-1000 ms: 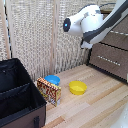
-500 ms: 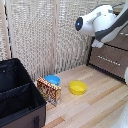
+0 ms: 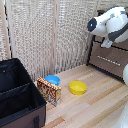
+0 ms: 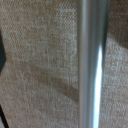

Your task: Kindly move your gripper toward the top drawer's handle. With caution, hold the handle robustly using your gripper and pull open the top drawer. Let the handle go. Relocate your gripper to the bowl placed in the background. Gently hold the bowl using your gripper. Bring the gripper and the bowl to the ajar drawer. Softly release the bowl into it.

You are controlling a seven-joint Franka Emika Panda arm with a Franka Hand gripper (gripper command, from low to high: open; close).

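Note:
The wrist view is filled by a grey-brown drawer front (image 4: 40,60) with the silver bar handle (image 4: 92,65) running across it, very close and blurred. A dark finger edge (image 4: 2,55) shows at the picture's border, and the jaws are open. In the exterior view the white arm hangs in front of the dark cabinet (image 3: 111,61) at the right, with the gripper (image 3: 106,43) against its upper drawer front. The blue bowl (image 3: 52,79) sits on the wooden floor by the bamboo blind, far from the gripper.
A yellow bowl (image 3: 77,87) lies between the blue bowl and the cabinet. A printed box (image 3: 49,91) stands just in front of the blue bowl. A large black case (image 3: 17,95) fills the exterior view's left.
The arm has swung toward the exterior view's right, closing on the cabinet's drawer fronts. The bowls and the box have not moved.

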